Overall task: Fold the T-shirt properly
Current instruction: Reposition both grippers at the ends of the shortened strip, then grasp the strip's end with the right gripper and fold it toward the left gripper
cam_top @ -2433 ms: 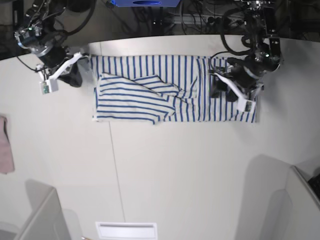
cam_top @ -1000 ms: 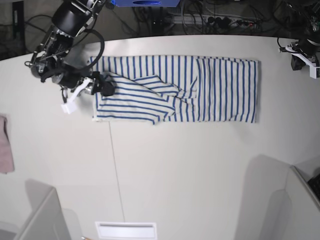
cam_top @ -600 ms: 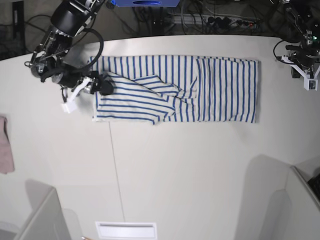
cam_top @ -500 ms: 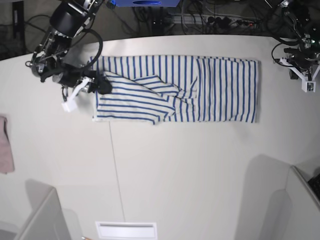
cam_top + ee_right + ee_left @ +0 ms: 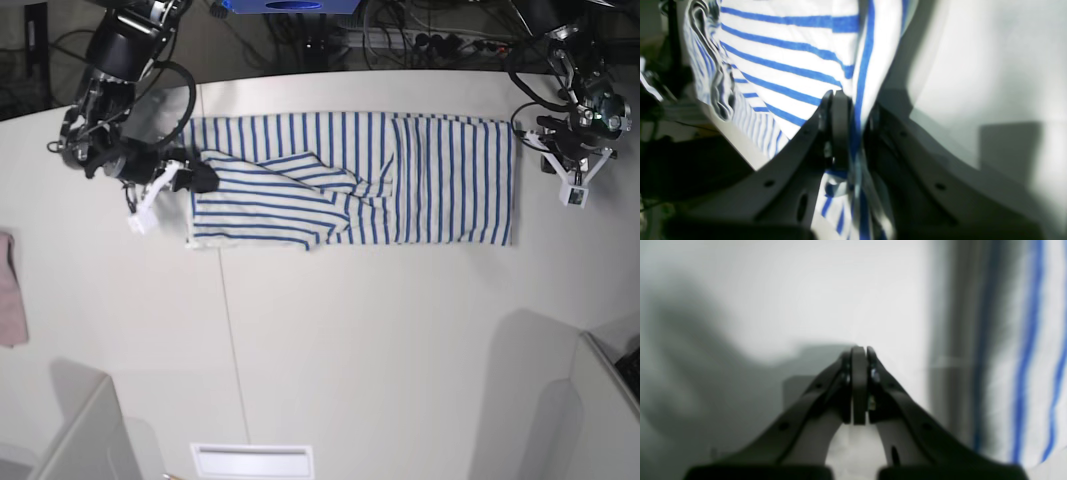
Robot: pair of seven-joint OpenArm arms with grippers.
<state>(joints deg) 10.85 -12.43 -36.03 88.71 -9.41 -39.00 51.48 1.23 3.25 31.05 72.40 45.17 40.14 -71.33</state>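
The T-shirt (image 5: 400, 180), white with thin blue stripes, lies spread lengthwise across the far part of the table, with one folded flap on its left half. My right gripper (image 5: 198, 178) is at the shirt's left edge. In the right wrist view this gripper (image 5: 855, 133) is shut, with striped cloth (image 5: 790, 60) pinched between its pads. My left gripper (image 5: 552, 158) hovers just off the shirt's right edge. It (image 5: 859, 353) is shut with nothing in it, and the shirt's edge (image 5: 1023, 356) lies to its left.
A pink cloth (image 5: 10, 290) shows at the table's left edge. Grey panels stand at the front left (image 5: 80, 440) and front right (image 5: 600, 420) corners, with a white slot (image 5: 253, 460) between them. Cables and gear run along the back edge (image 5: 400, 40).
My right gripper has shut on the shirt's left edge and lifted it slightly. The left arm has come in from the far right toward the shirt's right edge, now shut.
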